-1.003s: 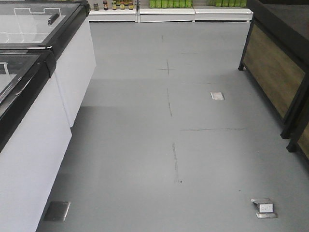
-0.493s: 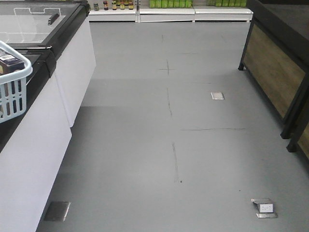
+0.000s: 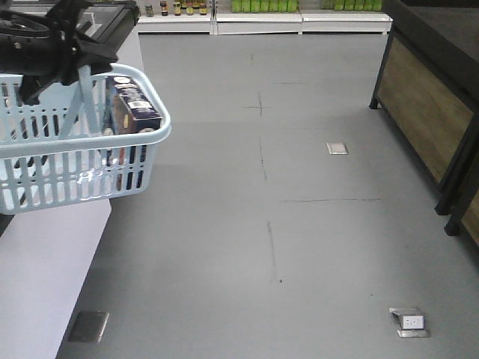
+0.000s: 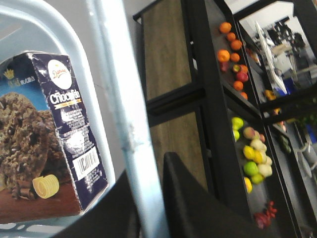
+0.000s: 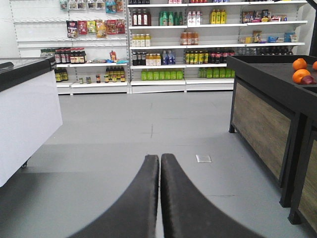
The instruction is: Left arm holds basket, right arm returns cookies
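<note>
Cardboard cookies box (image 3: pixel 138 105), likely light and stiff, stands in the basket (image 3: pixel 75 176); grip its narrow faces. My left pincer (image 4: pixel 148 213) clamps the handle (image 4: pixel 121 99); right pincer (image 5: pixel 159 166) together, empty.

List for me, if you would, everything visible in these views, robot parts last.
basket: one, light blue, raised at left
cookies: one box, dark navy, inside the basket
freezer chests: two, white, left of aisle
display stands: two, black and wood, right
fruit: many, orange, red, yellow-green, on the stands
shelves: several, white, stocked, back wall
floor plates: three, grey metal, in floor
left gripper: one, black, shut on basket handle
right gripper: one, black, shut, empty
</note>
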